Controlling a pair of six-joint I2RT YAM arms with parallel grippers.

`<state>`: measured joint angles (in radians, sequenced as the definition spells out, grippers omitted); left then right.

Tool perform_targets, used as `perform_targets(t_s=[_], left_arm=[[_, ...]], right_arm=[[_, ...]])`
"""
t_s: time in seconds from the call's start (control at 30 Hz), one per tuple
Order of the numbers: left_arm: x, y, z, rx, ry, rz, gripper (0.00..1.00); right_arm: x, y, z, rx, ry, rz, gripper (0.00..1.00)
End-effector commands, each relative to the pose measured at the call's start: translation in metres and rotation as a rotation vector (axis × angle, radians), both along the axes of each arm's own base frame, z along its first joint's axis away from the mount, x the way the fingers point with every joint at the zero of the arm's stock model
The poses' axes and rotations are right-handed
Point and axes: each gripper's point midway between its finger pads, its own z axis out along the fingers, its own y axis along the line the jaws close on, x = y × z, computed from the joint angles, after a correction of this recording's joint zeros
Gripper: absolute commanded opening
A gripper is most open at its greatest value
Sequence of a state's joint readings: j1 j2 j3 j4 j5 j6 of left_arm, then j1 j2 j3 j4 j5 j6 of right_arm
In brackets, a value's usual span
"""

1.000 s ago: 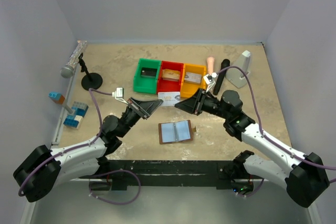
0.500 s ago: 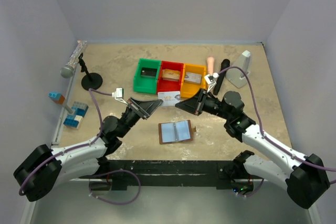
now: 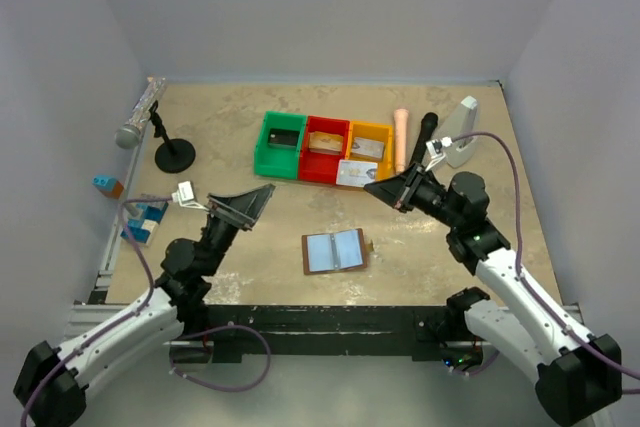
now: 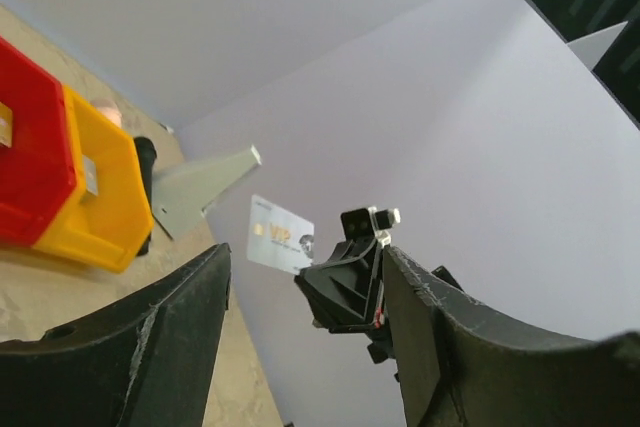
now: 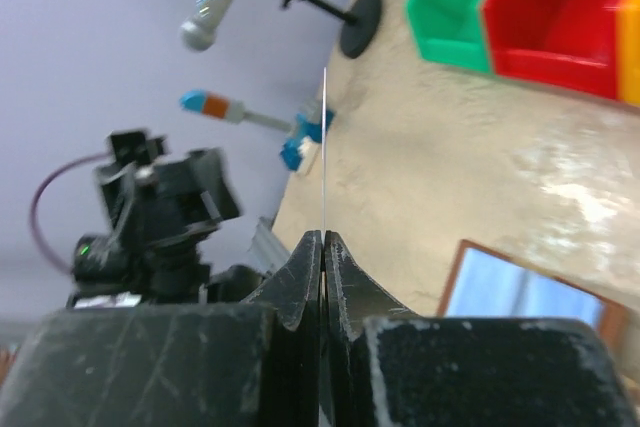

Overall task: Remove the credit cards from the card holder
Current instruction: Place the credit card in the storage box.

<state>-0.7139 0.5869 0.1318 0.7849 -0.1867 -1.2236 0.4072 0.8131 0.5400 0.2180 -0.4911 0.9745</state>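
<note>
As I scan outward from my near edge, card holder: lies open flat, grey-blue lining up.
Left gripper: fingers apart, nothing held.
Right gripper: pinched on a white credit card, raised just before the yellow bin.
Handling: I judge it light, stiff and slick; a short-edge pinch is best.
Bins: green bin, dark card; red bin, tan card; yellow, silvery card.

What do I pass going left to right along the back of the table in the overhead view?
A microphone → green bin → red bin → yellow bin → pink cylinder → black cylinder → grey wedge-shaped object.
</note>
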Motion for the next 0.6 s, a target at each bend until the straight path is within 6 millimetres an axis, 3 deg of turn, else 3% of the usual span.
perform_targets(t_s=[0.0, 0.2, 0.57], left_arm=[[0.011, 0.026, -0.023, 0.168, 0.054, 0.161, 0.65], [0.006, 0.028, -0.036, 0.313, 0.104, 0.15, 0.64], [-0.001, 0.024, -0.066, 0.382, 0.148, 0.101, 0.62]], right_arm=[[0.03, -0.033, -0.042, -0.102, 0.165, -0.168, 0.0], [0.066, -0.058, -0.065, -0.17, 0.249, -0.255, 0.0], [0.125, -0.063, -0.077, -0.295, 0.315, -0.274, 0.0]])
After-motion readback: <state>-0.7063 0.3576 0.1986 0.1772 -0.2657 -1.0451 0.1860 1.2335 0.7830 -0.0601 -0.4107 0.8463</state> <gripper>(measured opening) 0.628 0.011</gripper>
